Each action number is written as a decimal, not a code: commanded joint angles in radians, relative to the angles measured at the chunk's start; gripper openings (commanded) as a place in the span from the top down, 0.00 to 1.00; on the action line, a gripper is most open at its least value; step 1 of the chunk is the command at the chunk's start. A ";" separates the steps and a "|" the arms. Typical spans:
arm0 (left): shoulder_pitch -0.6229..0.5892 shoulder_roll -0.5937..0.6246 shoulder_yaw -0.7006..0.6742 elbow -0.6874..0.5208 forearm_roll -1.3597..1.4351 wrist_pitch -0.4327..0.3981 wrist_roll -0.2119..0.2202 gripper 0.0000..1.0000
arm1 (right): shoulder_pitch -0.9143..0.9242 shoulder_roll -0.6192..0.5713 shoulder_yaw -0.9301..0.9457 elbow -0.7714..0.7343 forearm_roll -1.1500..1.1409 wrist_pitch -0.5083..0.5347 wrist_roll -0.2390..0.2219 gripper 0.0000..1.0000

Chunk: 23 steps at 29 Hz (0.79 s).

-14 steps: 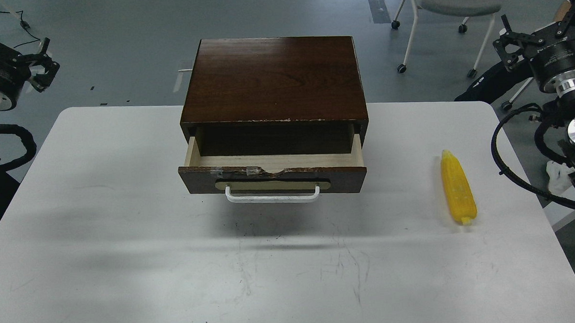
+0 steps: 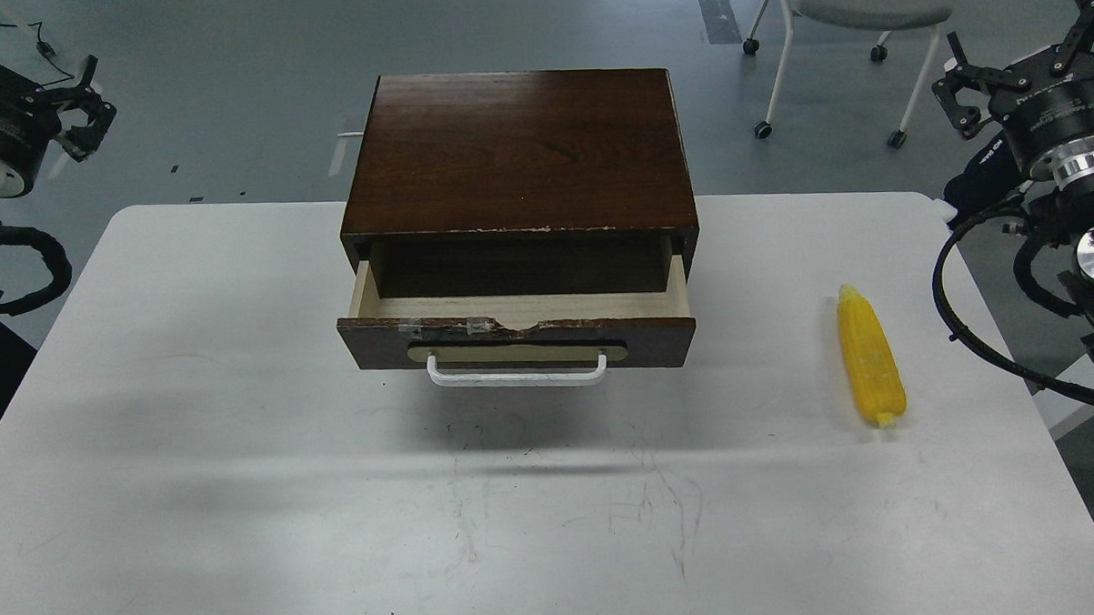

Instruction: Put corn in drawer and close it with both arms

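Note:
The yellow corn (image 2: 867, 355) lies on the white table (image 2: 243, 464) at the right, its tip pointing away from me. The drawer (image 2: 516, 342) of the dark brown cabinet (image 2: 523, 149) stands partly pulled out, with its white handle (image 2: 516, 375) facing me and its pale wood inside empty. My left gripper (image 2: 34, 80) is open and empty, raised beyond the table's far left corner. My right gripper (image 2: 1018, 50) is open and empty, raised off the table's far right, well behind the corn.
A grey chair on castors (image 2: 864, 5) stands on the floor behind the cabinet to the right. Black cables (image 2: 952, 321) loop from my right arm just past the table's right edge, near the corn.

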State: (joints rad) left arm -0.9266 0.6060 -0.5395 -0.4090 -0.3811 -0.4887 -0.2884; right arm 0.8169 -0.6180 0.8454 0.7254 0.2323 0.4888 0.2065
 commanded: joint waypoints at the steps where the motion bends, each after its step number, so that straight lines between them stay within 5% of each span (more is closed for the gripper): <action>1: 0.000 0.018 0.000 -0.004 0.001 0.000 0.002 0.00 | 0.117 -0.147 -0.130 0.058 -0.145 0.000 -0.001 0.00; 6: 0.002 0.066 -0.003 -0.051 -0.001 0.000 -0.003 0.00 | 0.319 -0.304 -0.409 0.156 -0.569 0.000 -0.013 0.00; 10: 0.002 0.080 -0.003 -0.054 -0.001 0.000 -0.003 0.01 | 0.442 -0.318 -0.577 0.230 -0.810 0.000 -0.025 0.00; 15: 0.009 0.103 -0.003 -0.054 -0.004 0.000 -0.006 0.00 | 0.495 -0.328 -0.788 0.385 -1.054 0.000 -0.186 0.00; 23: 0.009 0.152 -0.010 -0.054 -0.005 0.000 -0.008 0.01 | 0.482 -0.301 -0.911 0.436 -1.312 0.000 -0.207 0.00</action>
State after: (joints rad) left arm -0.9176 0.7359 -0.5482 -0.4633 -0.3862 -0.4887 -0.2961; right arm 1.3093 -0.9263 -0.0259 1.1488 -1.0169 0.4888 0.0067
